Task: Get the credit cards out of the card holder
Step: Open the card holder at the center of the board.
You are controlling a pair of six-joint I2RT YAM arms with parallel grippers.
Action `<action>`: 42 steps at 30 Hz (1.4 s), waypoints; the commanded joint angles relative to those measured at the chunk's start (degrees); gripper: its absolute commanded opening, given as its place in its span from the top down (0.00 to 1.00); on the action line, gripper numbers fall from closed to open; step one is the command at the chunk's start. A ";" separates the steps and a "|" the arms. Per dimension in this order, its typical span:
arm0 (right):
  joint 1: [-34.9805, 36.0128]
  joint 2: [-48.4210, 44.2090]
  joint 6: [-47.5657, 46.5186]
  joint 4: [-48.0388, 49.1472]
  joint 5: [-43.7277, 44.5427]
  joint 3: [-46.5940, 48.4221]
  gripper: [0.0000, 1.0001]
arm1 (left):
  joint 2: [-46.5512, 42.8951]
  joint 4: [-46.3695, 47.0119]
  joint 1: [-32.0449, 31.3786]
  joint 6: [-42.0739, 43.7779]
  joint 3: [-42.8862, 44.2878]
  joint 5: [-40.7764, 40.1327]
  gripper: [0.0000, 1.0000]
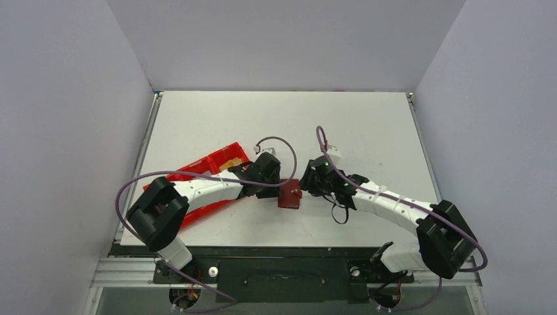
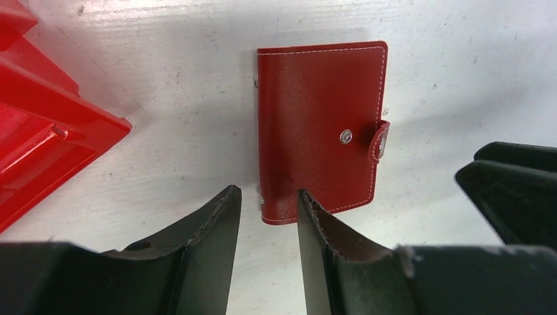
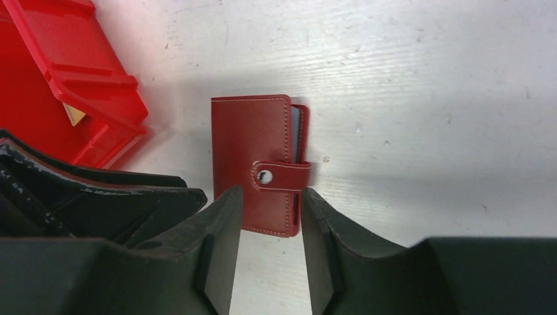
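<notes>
the dark-red card holder (image 2: 320, 128) is pictured lying flat and closed on the white table (image 1: 368, 131), in the near middle, between the two arms' claws. it is set to the right of a bright-red tray (image 2: 59, 131), close by but apart from it. the short strap tab (image 2: 380, 141) is wrapped over the holder's opening edge, beside a silver snap stud (image 2: 345, 136) on the cover. in the right wrist view a thin grey-blue strip of the inner pockets (image 3: 296, 131) is shown along that edge.

the left claw (image 2: 268, 197), reached in from the left, is held narrow, with its two fingers a little apart. one corner of the holder is framed between the tips. whether the leather is touched cannot be told.

the right claw (image 3: 270, 193), brought in from the right, is likewise parted by a narrow gap. a short edge of the holder, just below the strap, is seen in that gap, and nothing is clamped.

the two claws are placed close together over the holder. a small tan piece (image 3: 74, 115) is glimpsed inside the tray, too little of it shown to be named.
</notes>
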 commanded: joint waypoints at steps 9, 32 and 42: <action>8.74 11.21 -4.48 -9.30 15.71 12.31 0.46 | -7.28 -3.46 1.87 -2.47 -2.24 -5.02 0.64; 11.18 21.41 -5.16 -10.66 19.90 17.01 0.72 | -9.59 -3.14 4.25 -1.88 -4.53 -3.59 0.63; 11.23 19.50 -4.57 -12.79 23.33 16.64 1.00 | -9.30 -3.33 4.41 -1.32 -3.99 -3.20 0.63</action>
